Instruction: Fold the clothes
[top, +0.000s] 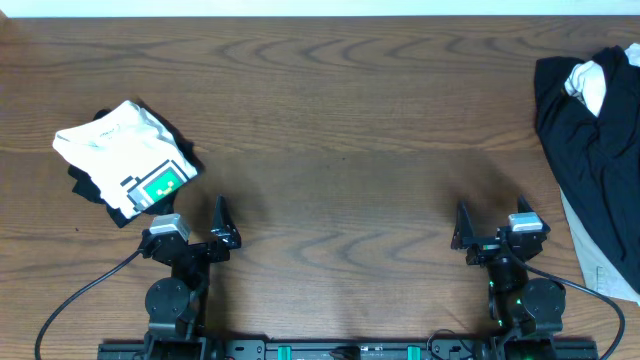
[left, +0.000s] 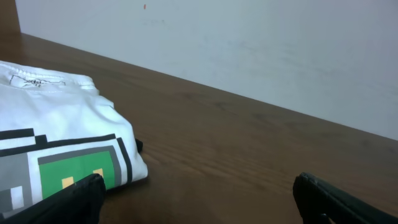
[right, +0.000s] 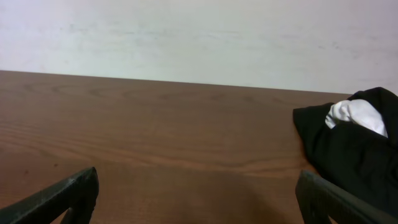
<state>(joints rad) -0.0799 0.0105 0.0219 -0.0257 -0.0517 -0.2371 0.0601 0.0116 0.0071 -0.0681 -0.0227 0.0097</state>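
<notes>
A folded white T-shirt (top: 120, 145) with a green-and-black print lies at the table's left, on top of a black garment (top: 100, 195). In the left wrist view the T-shirt (left: 56, 124) fills the left side, its print beside my left finger. My left gripper (top: 188, 233) (left: 199, 202) stands open just in front of the shirt, with nothing between its fingers. At the far right lies a crumpled pile of black clothes (top: 590, 140) (right: 351, 158) with a white piece (top: 588, 85) tucked in it. My right gripper (top: 500, 235) (right: 199, 199) is open and empty, left of that pile.
A pale garment (top: 600, 255) pokes out under the black pile at the right edge. Bare wooden tabletop (top: 340, 130) stretches between the two heaps. A light wall (right: 199, 37) runs behind the table's far edge.
</notes>
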